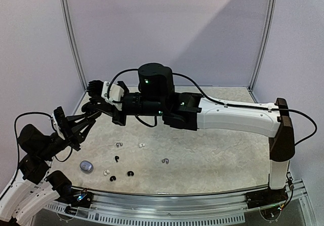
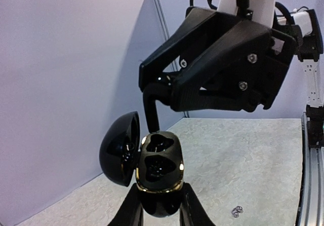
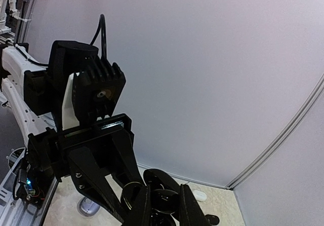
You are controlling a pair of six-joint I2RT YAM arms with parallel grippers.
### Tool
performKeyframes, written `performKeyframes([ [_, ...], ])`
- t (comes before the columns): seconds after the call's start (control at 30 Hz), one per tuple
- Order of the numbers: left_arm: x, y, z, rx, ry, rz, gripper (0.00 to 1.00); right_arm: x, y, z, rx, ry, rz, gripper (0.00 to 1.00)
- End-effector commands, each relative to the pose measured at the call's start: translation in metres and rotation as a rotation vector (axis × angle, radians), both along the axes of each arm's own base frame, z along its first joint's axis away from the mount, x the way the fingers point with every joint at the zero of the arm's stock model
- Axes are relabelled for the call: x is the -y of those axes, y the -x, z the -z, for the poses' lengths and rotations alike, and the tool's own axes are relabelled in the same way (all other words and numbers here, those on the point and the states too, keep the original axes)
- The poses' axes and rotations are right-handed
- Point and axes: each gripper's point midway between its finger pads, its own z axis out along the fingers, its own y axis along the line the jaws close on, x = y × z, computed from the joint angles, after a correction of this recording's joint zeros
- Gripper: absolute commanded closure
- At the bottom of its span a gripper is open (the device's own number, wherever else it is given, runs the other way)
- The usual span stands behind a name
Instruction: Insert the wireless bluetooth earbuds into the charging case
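My left gripper (image 2: 161, 205) is shut on the black charging case (image 2: 159, 160) and holds it up in the air. Its lid (image 2: 120, 147) is swung open to the left, and both gold-rimmed sockets look empty. My right gripper (image 2: 154, 102) hangs just above the case, the stem of the earbud it holds almost touching its top edge. In the right wrist view that gripper (image 3: 164, 198) is shut on a small glossy black earbud (image 3: 165, 199), with the open case right behind. Other wireless bluetooth earbuds lie on the table: grey (image 1: 164, 161), white (image 1: 142, 145) and black (image 1: 130, 174).
A silvery pebble-like case (image 1: 86, 166) lies on the table at the near left. More loose buds lie around it (image 1: 106, 173). A grey pair (image 2: 235, 212) sits on the table below the held case. Lilac walls enclose the table on the left, back and right.
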Motion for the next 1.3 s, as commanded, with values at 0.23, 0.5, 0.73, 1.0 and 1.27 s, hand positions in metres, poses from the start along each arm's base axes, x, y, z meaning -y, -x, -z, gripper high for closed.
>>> performKeyframes([
  [0.23,0.0,0.001,0.001,-0.001,0.016,0.006,1.0,0.0,-0.015,0.009,0.046,0.054,0.092,1.0],
  [0.5,-0.001,0.001,0.001,-0.002,0.017,0.006,1.0,0.003,-0.02,0.01,0.045,0.052,0.125,1.0],
  [0.73,-0.001,0.001,0.0,0.002,0.018,0.004,1.0,0.005,-0.022,0.021,0.06,0.098,0.136,1.0],
  [1.0,-0.005,-0.003,0.0,-0.014,0.031,-0.021,1.0,0.009,-0.023,0.032,0.068,0.149,0.145,1.0],
  [1.27,-0.007,-0.006,0.001,-0.024,0.035,-0.04,1.0,0.009,-0.019,0.034,0.059,0.162,0.122,1.0],
])
